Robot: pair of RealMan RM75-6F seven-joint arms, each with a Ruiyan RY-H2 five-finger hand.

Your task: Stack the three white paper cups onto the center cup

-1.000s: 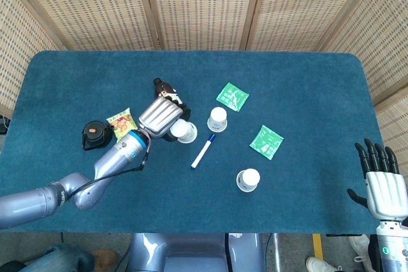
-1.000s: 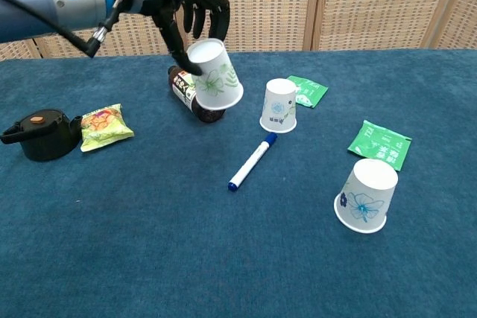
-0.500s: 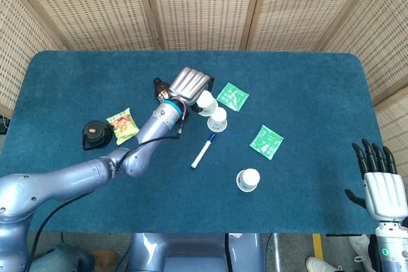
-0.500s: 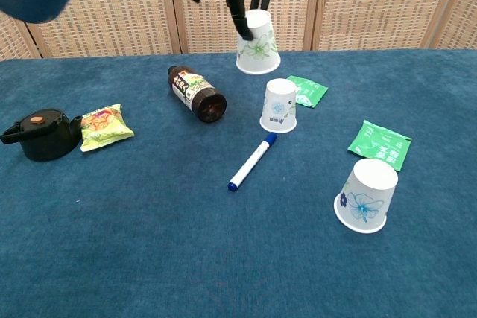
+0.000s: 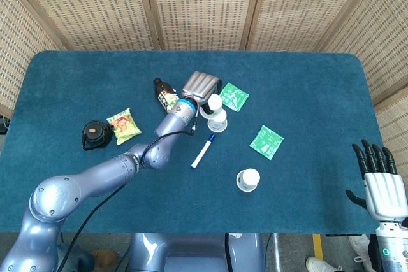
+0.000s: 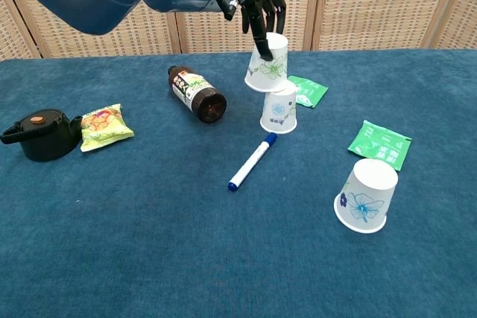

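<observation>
My left hand (image 6: 262,1) (image 5: 201,85) grips an upside-down white paper cup (image 6: 268,63) (image 5: 213,103) with a green flower print. It hangs tilted just above the center cup (image 6: 279,108) (image 5: 218,121), its rim overlapping that cup's top. A third cup (image 6: 365,195) (image 5: 248,179) with a blue flower stands upside down at the near right. My right hand (image 5: 380,176) hovers open off the table's near right corner, seen only in the head view.
A brown bottle (image 6: 197,94) lies on its side left of the cups. A blue-capped marker (image 6: 252,161) lies in front of the center cup. Two green packets (image 6: 306,90) (image 6: 380,143), a snack bag (image 6: 105,126) and a black lidded pot (image 6: 41,134) sit around.
My left hand carried the green-print cup rightward from above the bottle and lowered it over the center cup. The right hand barely moved.
</observation>
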